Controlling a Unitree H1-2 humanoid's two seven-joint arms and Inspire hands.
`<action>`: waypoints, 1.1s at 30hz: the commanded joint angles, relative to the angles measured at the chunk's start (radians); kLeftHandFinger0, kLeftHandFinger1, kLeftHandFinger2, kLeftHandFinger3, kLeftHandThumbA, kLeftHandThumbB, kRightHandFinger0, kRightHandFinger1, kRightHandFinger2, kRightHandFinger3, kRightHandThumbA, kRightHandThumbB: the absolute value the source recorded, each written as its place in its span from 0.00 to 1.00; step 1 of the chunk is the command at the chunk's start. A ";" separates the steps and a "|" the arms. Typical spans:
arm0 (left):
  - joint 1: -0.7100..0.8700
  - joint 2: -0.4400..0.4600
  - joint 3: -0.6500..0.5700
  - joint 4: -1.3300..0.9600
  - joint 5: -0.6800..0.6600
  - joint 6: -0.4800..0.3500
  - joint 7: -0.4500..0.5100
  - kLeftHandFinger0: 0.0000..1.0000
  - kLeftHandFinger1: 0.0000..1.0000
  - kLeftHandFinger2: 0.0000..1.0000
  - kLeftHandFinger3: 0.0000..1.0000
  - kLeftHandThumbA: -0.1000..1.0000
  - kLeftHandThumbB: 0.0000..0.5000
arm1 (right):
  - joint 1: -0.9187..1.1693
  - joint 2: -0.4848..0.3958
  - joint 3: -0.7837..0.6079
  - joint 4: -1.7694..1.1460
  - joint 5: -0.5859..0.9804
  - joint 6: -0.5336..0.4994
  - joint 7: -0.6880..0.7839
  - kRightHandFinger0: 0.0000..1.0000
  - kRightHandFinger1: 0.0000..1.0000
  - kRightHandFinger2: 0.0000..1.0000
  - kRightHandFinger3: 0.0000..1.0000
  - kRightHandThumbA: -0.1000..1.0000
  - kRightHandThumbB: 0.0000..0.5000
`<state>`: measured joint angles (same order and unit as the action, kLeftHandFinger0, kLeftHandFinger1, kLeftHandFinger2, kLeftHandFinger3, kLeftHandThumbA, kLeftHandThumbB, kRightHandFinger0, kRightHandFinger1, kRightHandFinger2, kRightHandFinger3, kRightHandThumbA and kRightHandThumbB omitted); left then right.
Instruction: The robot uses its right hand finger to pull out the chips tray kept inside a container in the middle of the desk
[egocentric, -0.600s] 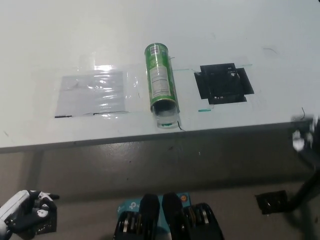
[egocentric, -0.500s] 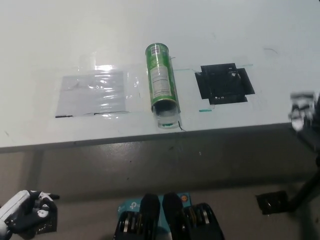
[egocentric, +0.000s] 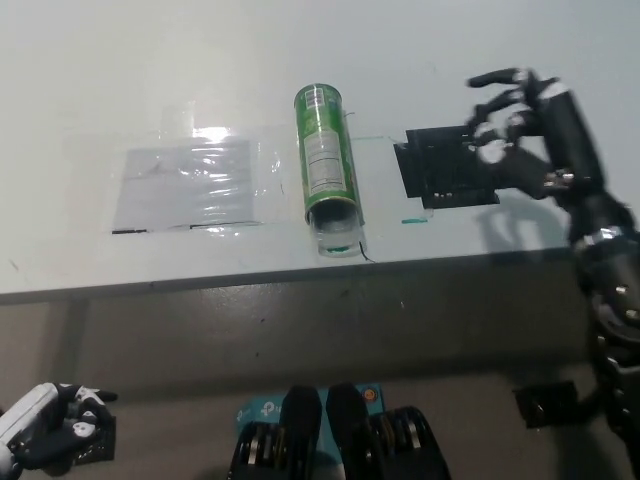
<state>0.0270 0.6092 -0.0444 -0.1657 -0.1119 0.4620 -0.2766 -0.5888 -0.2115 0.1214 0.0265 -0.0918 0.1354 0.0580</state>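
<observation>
Black right hand (egocentric: 520, 125) now up over the desk (egocentric: 100, 60), fingers spread and empty, above the dark patch (egocentric: 448, 168) right of the green container (egocentric: 327, 168); a moment ago barely in at the right edge, so likely the reach beginning. Container on its side mid-desk, open mouth and clear chips tray (egocentric: 338, 236) toward the near edge; bare surface between hand and mouth, little room before the drop; white left hand (egocentric: 45, 437) low at lower left, fingers curled, grip unclear.
</observation>
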 joint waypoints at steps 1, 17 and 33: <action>-0.005 0.035 0.006 -0.026 -0.016 0.008 -0.010 0.66 0.66 0.76 0.93 0.20 0.00 | -0.072 0.007 0.050 0.046 -0.048 -0.056 0.048 0.00 0.00 0.49 0.68 0.45 0.19; -0.023 0.052 -0.001 -0.028 -0.007 0.008 -0.018 0.65 0.66 0.76 0.92 0.22 0.00 | -0.160 0.003 0.199 0.227 -0.121 -0.134 0.129 0.00 0.00 0.78 0.88 0.00 0.36; -0.046 0.093 -0.001 -0.045 0.001 0.008 -0.037 0.65 0.67 0.76 0.94 0.22 0.00 | -0.081 -0.007 0.307 0.246 -0.224 -0.202 0.161 0.00 0.00 0.77 0.82 0.00 0.47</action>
<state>0.0106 0.6491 -0.0506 -0.1735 -0.1108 0.4626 -0.2936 -0.6553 -0.2074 0.4206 0.2816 -0.2779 0.0096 0.2005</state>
